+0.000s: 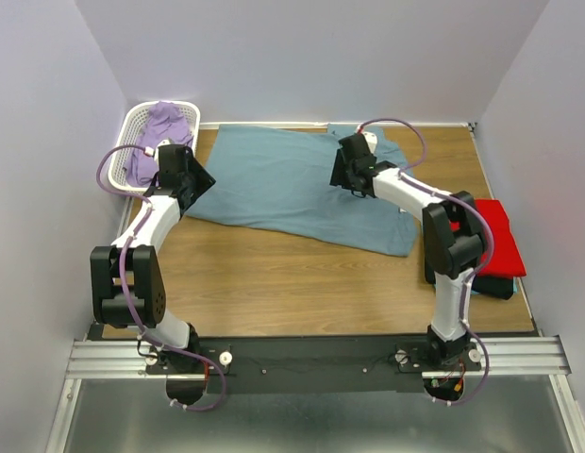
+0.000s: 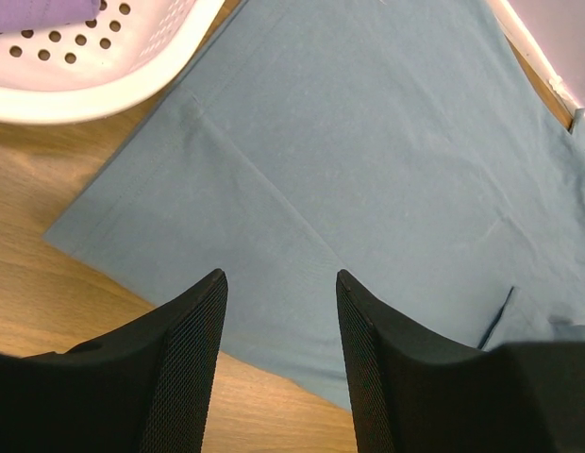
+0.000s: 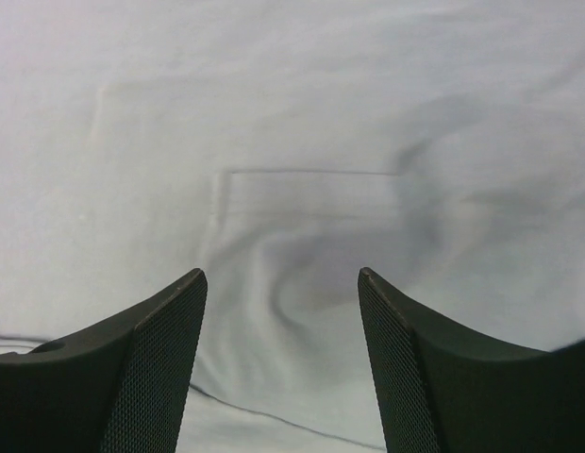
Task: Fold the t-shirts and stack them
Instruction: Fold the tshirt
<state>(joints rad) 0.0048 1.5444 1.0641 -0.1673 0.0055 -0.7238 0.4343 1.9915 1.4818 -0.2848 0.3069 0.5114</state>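
Over the blue-grey t-shirt (image 1: pixel 274 184), left fingers (image 2: pixel 184 368) and right fingers (image 3: pixel 151 368) wide apart, empty.

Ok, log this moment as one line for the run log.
blue-grey t-shirt spread on table | left pincer open over its left edge | right pincer open above its pocket | red t-shirt folded at right

Top camera looks down from above-behind; both wrist cameras hang close over the same blue-grey t-shirt (image 1: pixel 274 184).

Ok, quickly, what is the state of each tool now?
Left tool: open, holding nothing.
Right tool: open, holding nothing, over the blue-grey t-shirt.
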